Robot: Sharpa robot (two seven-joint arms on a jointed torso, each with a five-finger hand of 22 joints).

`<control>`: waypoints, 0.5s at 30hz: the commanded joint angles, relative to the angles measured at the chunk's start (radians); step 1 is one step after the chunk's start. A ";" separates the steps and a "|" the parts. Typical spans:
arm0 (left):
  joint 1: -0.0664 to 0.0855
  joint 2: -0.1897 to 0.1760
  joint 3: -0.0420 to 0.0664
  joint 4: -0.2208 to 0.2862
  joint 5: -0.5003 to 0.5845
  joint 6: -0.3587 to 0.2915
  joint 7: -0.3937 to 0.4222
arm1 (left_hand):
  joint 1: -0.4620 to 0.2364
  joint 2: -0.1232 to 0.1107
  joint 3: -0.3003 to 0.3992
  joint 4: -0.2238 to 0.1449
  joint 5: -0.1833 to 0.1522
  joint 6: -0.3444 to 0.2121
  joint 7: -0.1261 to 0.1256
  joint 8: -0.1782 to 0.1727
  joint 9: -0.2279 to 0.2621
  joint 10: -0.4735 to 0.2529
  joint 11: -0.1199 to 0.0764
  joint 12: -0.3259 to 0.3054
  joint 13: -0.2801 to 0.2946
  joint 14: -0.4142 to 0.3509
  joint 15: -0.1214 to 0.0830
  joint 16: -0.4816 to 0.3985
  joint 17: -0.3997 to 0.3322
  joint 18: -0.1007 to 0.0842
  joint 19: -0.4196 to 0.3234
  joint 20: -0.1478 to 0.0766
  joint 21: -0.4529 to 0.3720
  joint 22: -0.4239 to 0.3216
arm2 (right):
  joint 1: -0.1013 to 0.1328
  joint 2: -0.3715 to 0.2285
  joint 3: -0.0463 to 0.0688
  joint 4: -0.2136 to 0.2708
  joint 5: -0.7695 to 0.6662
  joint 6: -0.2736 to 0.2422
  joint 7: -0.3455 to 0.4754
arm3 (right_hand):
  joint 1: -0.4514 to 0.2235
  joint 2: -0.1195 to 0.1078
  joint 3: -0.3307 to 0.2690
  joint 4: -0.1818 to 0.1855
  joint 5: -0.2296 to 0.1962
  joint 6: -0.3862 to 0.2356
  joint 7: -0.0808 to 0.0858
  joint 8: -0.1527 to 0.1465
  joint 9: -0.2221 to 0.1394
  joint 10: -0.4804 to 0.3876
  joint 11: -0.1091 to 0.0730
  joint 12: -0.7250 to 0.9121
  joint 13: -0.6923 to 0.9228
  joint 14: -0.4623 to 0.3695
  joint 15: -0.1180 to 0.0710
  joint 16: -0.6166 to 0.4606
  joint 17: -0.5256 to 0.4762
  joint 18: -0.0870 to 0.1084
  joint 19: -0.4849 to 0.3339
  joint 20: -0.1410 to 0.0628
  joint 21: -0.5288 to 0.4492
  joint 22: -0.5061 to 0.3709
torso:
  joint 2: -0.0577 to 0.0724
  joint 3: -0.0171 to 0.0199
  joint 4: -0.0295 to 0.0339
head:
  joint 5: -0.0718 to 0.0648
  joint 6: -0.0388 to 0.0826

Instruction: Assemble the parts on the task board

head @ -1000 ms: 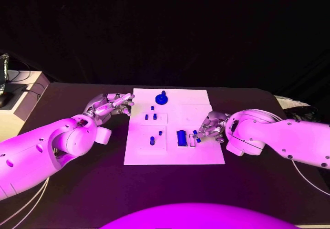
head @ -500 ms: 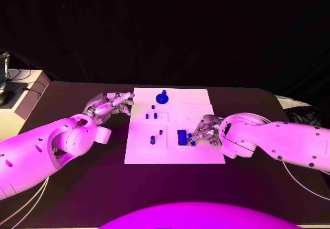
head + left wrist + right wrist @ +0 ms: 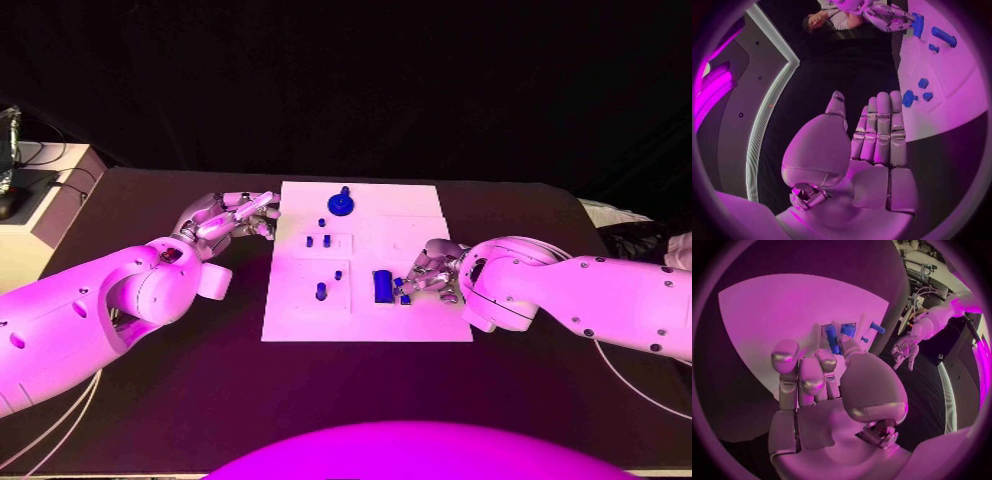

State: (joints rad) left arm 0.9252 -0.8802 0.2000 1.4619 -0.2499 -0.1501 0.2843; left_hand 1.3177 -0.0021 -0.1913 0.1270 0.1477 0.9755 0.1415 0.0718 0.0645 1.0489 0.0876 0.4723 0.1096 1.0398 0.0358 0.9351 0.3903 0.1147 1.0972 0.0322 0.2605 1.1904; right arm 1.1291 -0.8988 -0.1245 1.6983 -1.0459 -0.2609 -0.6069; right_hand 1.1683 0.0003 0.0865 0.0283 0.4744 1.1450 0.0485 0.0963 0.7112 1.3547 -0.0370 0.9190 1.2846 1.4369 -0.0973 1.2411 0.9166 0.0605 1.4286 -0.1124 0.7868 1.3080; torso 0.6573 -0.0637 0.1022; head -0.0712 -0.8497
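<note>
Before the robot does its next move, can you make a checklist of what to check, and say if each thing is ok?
1. Task board lies flat on the table: ok.
2. Right hand is over the board, beside the long blue block: ok.
3. Right fingers touching or holding the block: cannot tell.
4. Left hand is off the board, beside its edge, fingers out straight, holding nothing: ok.
5. Round blue part sits at the far end, away from both hands: ok.
6. Small blue pegs upright: cannot tell.
</note>
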 commanded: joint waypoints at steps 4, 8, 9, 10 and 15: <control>0.000 0.000 0.001 0.003 -0.003 0.015 0.010 | 0.001 -0.007 0.005 -0.001 0.000 -0.002 0.001 0.000 0.001 -0.002 -0.002 0.000 -0.001 -0.001 -0.001 0.005 0.000 -0.016 0.006 0.003 -0.003 0.001 | -0.002 -0.018 0.000 0.023 -0.042 -0.032 -0.014 | 0.002 0.006 0.249 -0.258 0.007 0.007 -0.002 0.001 0.002 0.011 -0.009 -0.003 -0.001 -0.002 -0.006 -0.007 -0.001 0.006 -0.007 -0.002 -0.005 0.091 | -0.001 -0.0017 0.0026 | -0.001 -0.003; 0.000 -0.001 0.001 0.003 -0.003 0.016 0.009 | 0.001 -0.007 0.005 -0.001 0.000 -0.002 0.001 0.000 0.001 -0.002 -0.002 0.000 -0.001 -0.001 -0.001 0.005 0.000 -0.016 0.006 0.003 -0.003 0.001 | -0.002 -0.030 0.001 0.036 -0.045 -0.045 -0.021 | 0.002 0.006 0.249 -0.258 0.007 0.007 -0.002 0.001 0.002 0.011 -0.009 -0.003 -0.001 -0.002 -0.006 -0.007 -0.001 0.006 -0.007 -0.002 -0.005 0.091 | -0.001 -0.0032 0.0030 | -0.002 -0.004; 0.000 -0.001 0.001 0.003 -0.003 0.016 0.009 | 0.001 -0.007 0.005 -0.001 0.000 -0.002 0.001 0.000 0.001 -0.002 -0.002 0.000 -0.001 -0.001 -0.001 0.005 0.000 -0.016 0.006 0.003 -0.003 0.001 | -0.001 -0.032 0.001 0.040 -0.046 -0.050 -0.023 | 0.002 0.005 0.249 -0.259 0.009 0.009 -0.002 0.001 0.001 0.012 -0.009 -0.003 -0.001 -0.002 -0.006 -0.006 0.000 0.006 -0.006 -0.002 -0.004 0.091 | -0.001 -0.0032 0.0031 | -0.002 -0.004; 0.000 -0.002 0.001 0.003 -0.003 0.016 0.009 | 0.001 -0.007 0.005 -0.001 0.000 -0.002 0.001 0.000 0.001 -0.002 -0.002 0.000 -0.001 -0.001 -0.001 0.005 0.000 -0.016 0.006 0.003 -0.003 0.001 | -0.001 -0.034 0.001 0.042 -0.046 -0.053 -0.024 | 0.002 0.005 0.249 -0.259 0.009 0.009 -0.002 0.001 0.001 0.012 -0.009 -0.003 -0.001 -0.002 -0.006 -0.006 0.000 0.006 -0.006 -0.002 -0.004 0.091 | -0.001 -0.0033 0.0036 | -0.003 -0.004; 0.000 -0.001 0.001 0.003 -0.003 0.018 0.007 | 0.002 -0.007 0.007 0.001 0.000 0.000 0.001 0.001 0.001 -0.002 -0.002 0.000 0.000 -0.002 -0.001 0.004 0.001 -0.015 0.006 0.004 -0.004 0.003 | -0.001 -0.039 0.002 0.051 -0.047 -0.058 -0.027 | 0.003 0.004 0.251 -0.261 0.011 0.011 -0.002 0.001 0.000 0.013 -0.009 -0.005 -0.002 -0.002 -0.006 -0.006 0.000 0.006 -0.006 -0.003 -0.004 0.091 | -0.002 -0.0035 0.0054 | -0.005 -0.007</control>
State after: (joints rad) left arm 0.9252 -0.8825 0.1999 1.4619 -0.2504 -0.1494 0.2831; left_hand 1.3178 -0.0020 -0.1913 0.1270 0.1477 0.9756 0.1414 0.0718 0.0644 1.0489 0.0876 0.4723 0.1097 1.0398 0.0358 0.9351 0.3903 0.1147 1.0972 0.0322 0.2605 1.1926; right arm 1.1284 -0.9377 -0.1228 1.7461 -1.0761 -0.3042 -0.6265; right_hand 1.1684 0.0003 0.0846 0.0245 0.4825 1.1483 0.0452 0.0921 0.7113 1.3547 -0.0370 0.9191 1.2835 1.4369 -0.0973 1.2411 0.9166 0.0606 1.4286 -0.1124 0.7868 1.3077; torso 0.6556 -0.0665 0.1061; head -0.0753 -0.8549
